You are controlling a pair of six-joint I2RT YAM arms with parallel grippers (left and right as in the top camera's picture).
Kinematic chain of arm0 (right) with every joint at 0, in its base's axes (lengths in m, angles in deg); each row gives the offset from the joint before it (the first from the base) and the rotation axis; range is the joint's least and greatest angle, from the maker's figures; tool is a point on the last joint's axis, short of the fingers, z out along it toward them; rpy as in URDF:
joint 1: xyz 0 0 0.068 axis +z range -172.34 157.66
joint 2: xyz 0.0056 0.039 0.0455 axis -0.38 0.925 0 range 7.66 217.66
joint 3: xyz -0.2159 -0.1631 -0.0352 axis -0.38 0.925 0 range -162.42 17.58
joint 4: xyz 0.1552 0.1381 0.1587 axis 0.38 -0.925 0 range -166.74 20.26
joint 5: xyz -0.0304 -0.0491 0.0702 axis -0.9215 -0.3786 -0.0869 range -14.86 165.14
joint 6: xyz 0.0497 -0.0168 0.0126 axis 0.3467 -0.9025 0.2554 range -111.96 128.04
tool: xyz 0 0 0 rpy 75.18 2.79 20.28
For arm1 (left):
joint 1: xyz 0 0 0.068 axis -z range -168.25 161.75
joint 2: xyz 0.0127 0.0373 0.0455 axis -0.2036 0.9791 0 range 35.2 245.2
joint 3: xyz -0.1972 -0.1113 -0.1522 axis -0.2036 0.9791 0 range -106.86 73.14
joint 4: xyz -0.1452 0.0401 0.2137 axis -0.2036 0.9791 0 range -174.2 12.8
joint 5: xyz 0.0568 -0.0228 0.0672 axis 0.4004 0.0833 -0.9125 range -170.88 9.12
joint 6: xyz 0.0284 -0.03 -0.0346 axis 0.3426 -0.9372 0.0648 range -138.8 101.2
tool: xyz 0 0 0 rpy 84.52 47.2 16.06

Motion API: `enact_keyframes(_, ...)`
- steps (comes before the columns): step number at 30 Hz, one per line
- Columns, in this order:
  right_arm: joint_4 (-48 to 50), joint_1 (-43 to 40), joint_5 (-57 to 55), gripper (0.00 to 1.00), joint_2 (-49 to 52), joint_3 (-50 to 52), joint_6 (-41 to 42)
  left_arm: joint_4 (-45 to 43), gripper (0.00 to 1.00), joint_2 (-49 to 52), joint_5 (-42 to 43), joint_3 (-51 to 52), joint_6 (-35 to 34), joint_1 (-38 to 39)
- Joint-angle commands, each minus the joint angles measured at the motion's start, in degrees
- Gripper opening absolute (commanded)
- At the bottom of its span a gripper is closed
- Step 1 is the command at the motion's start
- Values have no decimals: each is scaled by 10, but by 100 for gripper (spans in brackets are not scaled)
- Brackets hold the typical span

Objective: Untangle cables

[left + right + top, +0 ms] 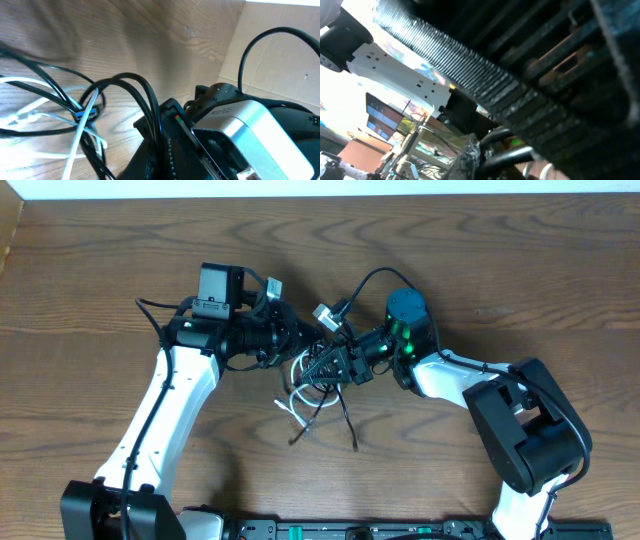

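The cables [312, 392] hang in a tangle above the table's middle, mostly black, with a white cable [291, 403] looping out at the lower left. My left gripper [298, 340] comes in from the left and is shut on black cable loops [146, 97] that run down between its fingers [160, 160]. A white cable [75, 142] and a small blue band [82, 115] cross beside them. My right gripper [327, 366] reaches in from the right, close against the left one. It is shut on black cables [512, 152] beside its ribbed finger [470, 75].
The right arm's silver wrist housing [250, 132] sits right next to the left fingers. Thick black arm wiring [370, 280] arcs over the right wrist. Two black cable ends [350, 435] trail toward the table's front edge. Bare wooden table [500, 260] lies below the tangle.
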Motion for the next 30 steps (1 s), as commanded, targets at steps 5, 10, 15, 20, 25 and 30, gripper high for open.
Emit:
enact_keyframes(5, -6, -11, 6, 1, -6, -2, -12, -3, 22, 0, -61, 0, 10, -1)
enact_keyframes(10, -37, -13, 6, 1, -6, -2, -12, 2, 59, 0, -88, 0, 50, -1)
enact_keyframes(15, -38, -28, -3, 1, -6, -2, -12, 17, 72, 0, -88, 0, 94, -5)
enact_keyframes(20, -71, -75, -30, 1, -6, -2, -21, 71, 86, 0, -88, 0, 162, -31)
enact_keyframes(25, -207, -114, -140, 1, -6, -2, -80, 117, 89, 0, -106, 0, 197, -65)
enact_keyframes(30, -387, -107, -306, 1, -6, -3, -169, 156, 89, 0, -181, 0, 197, -72)
